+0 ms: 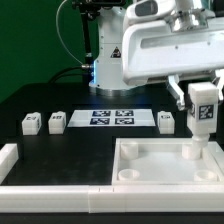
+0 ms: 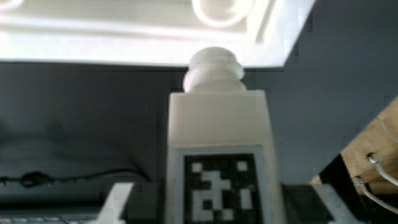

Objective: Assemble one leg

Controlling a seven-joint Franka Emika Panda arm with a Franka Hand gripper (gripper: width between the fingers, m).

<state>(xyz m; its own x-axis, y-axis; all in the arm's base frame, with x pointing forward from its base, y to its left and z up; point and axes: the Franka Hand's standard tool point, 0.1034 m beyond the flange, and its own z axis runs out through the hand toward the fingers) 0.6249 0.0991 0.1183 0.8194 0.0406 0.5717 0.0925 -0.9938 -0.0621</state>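
Above the far right corner of the tray piece [image 1: 165, 172], as the exterior view shows it, the gripper [image 1: 203, 95] is clamped on one leg [image 1: 203, 115] and holds it upright with its marker tag facing the camera; the leg's lower end is over the round corner socket [image 1: 190, 152], though whether it touches the socket cannot be told; in the wrist view the leg [image 2: 217, 125] runs down to a narrow ribbed tip [image 2: 214, 65] that reaches the tray piece's bright edge [image 2: 107, 45].

The tray piece sits close against a raised white rail [image 1: 60, 195] that runs along the near edge of the worktop [image 1: 60, 150] and turns up the side on the exterior view's left of the tray piece; between that side rail and the tray piece the dark worktop lies open; beyond the tray piece's far edge a narrower bare strip separates it from the row of loose parts.

Legs, four in all: the one in the gripper; a second leg [image 1: 166, 121] just beyond the tray piece's far edge; a third leg [image 1: 57, 121] and a fourth leg [image 1: 30, 123] well apart from the tray piece on the exterior view's left. One marker board [image 1: 112, 118] lies beyond the tray piece's far edge, between the second and third legs. One tray piece; four of its sockets show in the exterior view, one at each corner [image 1: 133, 150].
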